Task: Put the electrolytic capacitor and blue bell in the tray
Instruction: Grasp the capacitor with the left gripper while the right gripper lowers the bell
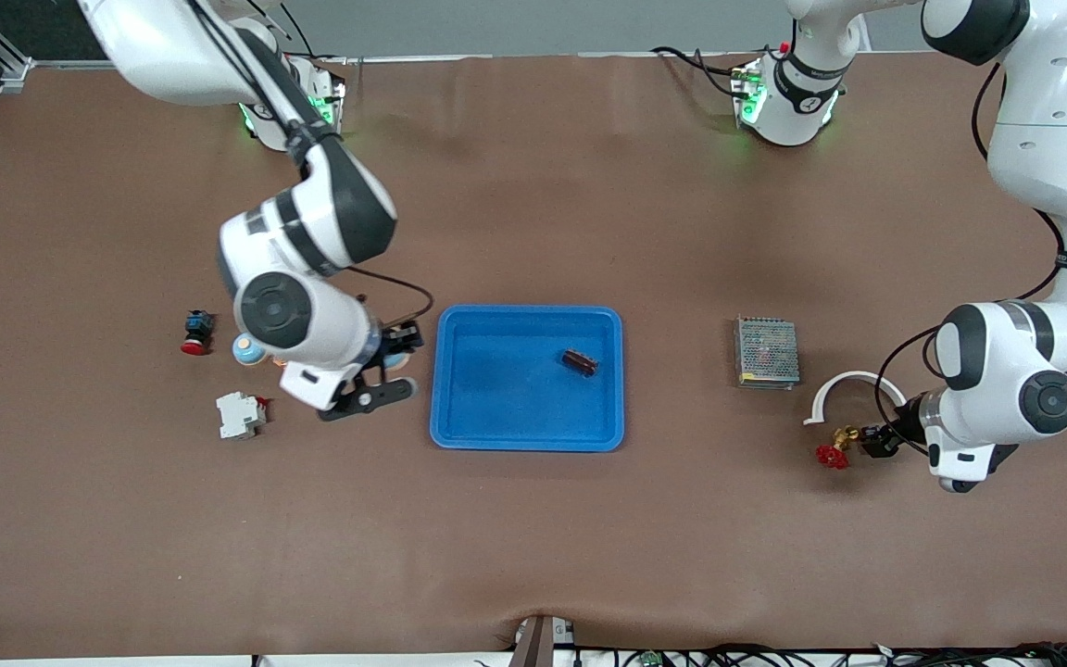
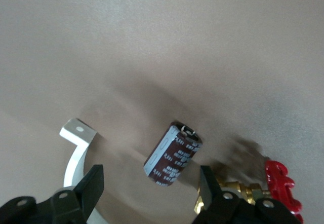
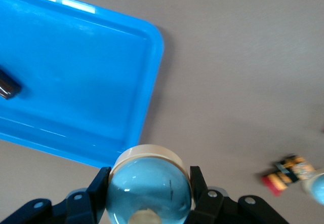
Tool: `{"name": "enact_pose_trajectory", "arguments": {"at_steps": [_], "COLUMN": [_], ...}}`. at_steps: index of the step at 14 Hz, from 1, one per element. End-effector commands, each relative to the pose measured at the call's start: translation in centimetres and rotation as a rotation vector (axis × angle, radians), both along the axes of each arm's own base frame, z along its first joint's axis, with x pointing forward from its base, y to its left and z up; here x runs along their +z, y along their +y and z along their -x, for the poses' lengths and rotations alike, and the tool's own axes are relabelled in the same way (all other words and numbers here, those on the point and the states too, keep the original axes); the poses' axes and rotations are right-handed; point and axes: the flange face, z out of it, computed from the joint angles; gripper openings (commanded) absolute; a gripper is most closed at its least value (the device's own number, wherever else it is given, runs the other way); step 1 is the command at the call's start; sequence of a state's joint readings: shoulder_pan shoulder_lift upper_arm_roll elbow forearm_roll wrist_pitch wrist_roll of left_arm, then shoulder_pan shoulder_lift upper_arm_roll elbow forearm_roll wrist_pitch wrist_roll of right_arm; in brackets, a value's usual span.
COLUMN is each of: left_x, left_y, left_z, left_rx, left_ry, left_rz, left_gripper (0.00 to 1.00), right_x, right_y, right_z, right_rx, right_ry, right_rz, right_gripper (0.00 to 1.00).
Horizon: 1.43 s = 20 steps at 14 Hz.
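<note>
Evidently mid-grasp: left gripper (image 2: 151,183) stood open astride the electrolytic capacitor (image 2: 172,154) on the surface (image 2: 162,41); it needed centring before closing squarely. Right gripper (image 3: 149,176) clenched the blue bell (image 3: 149,191) just outside the tray (image 3: 154,46); it should clear the rim before release.

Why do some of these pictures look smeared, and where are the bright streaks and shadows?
Left wrist view: the red valve handle and brass fitting are sharp, and the dark capacitor casts a soft shadow on the table. Right wrist view: white glare streaks the blue tray rim, and the small red and yellow part is blurred. Front view: evenly lit and sharp, with faint arm shadows.
</note>
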<state>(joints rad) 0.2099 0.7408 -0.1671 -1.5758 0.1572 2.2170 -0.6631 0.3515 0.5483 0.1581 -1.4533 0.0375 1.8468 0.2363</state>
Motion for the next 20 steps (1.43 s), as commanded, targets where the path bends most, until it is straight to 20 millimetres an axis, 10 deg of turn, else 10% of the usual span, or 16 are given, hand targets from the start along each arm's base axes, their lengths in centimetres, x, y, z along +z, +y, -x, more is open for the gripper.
{"name": "enact_pose_trajectory", "arguments": {"at_steps": [1,3,7,20], "left_x": [-0.7,-1.6,-0.8,11.2], "left_y": [-0.1,-0.4,-0.2,-7.7], "left_z": [-0.1,0.0,-0.2,-0.6], "left_rx": [-0.036,-0.041,-0.1,-0.131], "left_ry": [-0.015,-0.012,-0.016,-0.052], "left_rz": [-0.021,-0.02,-0.05,-0.026], "left_gripper": [0.78,0.72,0.0,0.0], "right_x": [-2.5,-4.3,-7.9,-14.0], "right_y": [1.8,4.2,8.7,9.6], "right_z": [2.0,4.0,8.2,7.5], "right_rx": [-0.074,-0.127,-0.171,-0.186], "right_ry": [-0.01,-0.029,-0.097,-0.227], "right_rz": [0.004,0.017,0.027,0.04], "right_gripper": [0.46,0.46,0.46,0.46]}}
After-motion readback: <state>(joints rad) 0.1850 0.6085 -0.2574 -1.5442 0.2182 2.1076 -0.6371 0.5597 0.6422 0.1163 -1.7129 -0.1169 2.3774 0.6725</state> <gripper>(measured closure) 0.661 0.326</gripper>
